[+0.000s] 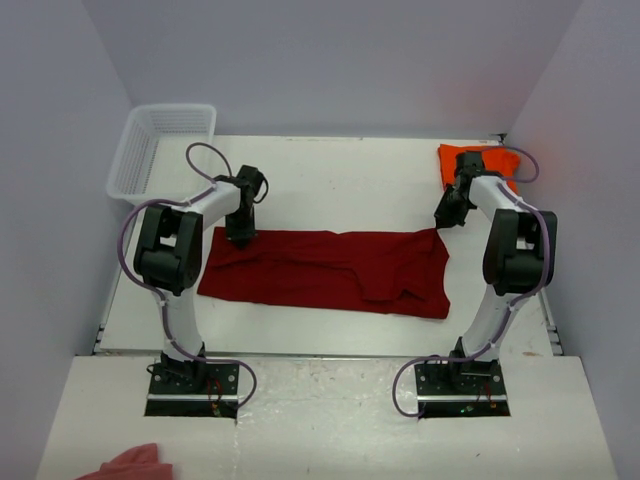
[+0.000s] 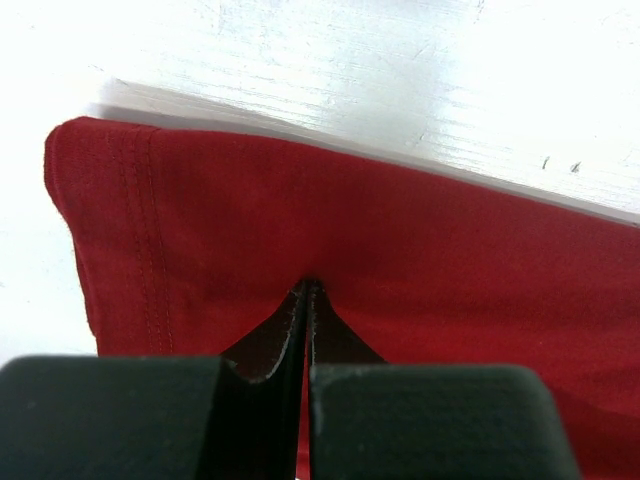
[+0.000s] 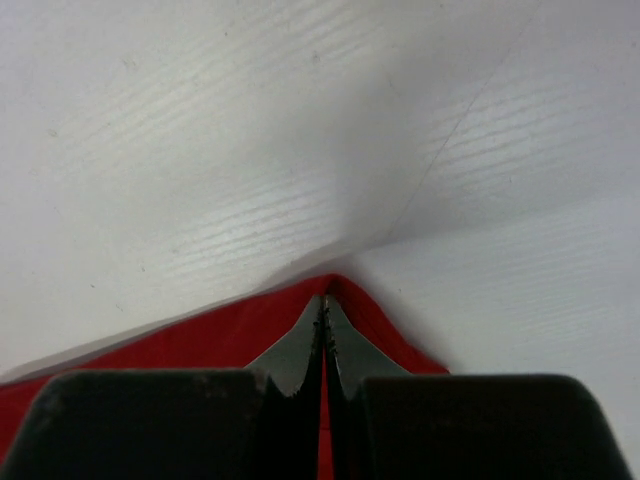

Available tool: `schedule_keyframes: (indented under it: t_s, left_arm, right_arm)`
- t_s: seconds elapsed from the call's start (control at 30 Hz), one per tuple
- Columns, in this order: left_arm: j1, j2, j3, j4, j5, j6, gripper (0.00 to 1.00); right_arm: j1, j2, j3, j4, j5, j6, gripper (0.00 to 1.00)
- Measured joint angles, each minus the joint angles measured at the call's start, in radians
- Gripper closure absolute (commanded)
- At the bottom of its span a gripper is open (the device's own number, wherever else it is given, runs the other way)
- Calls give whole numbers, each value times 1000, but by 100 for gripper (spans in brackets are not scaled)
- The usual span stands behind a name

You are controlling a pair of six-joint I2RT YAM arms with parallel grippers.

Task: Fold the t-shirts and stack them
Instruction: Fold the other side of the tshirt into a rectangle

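Observation:
A dark crimson t-shirt lies spread in a wide band across the middle of the table. My left gripper is shut on its far left edge; the left wrist view shows the jaws pinched together on the red cloth near a stitched hem. My right gripper is shut on the shirt's far right corner, where red cloth peaks up between the jaws. An orange t-shirt, folded small, lies at the far right corner behind the right arm.
A white mesh basket stands at the far left corner. A pale pink cloth scrap lies on the near ledge by the left arm's base. The booth walls close in on both sides.

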State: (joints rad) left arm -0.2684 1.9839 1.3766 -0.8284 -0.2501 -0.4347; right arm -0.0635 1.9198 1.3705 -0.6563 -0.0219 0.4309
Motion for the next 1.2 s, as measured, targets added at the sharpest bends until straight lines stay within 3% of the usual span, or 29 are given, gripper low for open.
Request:
schedule_keyframes:
  t_s: [0.23, 0.53, 0.6, 0.73, 0.8, 0.83, 0.87, 1.03, 1.2]
  left_arm:
    - [14, 1, 0, -2, 0, 0, 100]
    - [18, -27, -10, -1, -90, -25, 100]
    - [19, -50, -10, -2, -109, -29, 100]
    - [19, -95, 7, -14, -141, -37, 100]
    - [16, -118, 14, -13, -145, -36, 100]
    - [13, -135, 14, -13, -142, -36, 100]
    - [8, -156, 14, -11, -128, -32, 100]
    - [-44, -263, 40, 51, 63, 13, 100]
    - [-170, -241, 140, 156, 269, 61, 100]
  right_arm:
    - [-2, 36, 77, -16, -5, -8, 99]
    - [28, -126, -6, -12, -4, -18, 75]
    - [56, -187, -8, -11, -3, -21, 64]
    - [163, -298, -9, -13, 3, -30, 57]
    - [218, -339, -25, -11, -2, -30, 65]
    - [241, -357, -42, -11, -14, -30, 94]
    - [257, -374, -66, -8, -27, -31, 100]
    - [264, -449, -209, -15, -57, -14, 100]
    - [285, -554, -300, -20, -75, 5, 100]
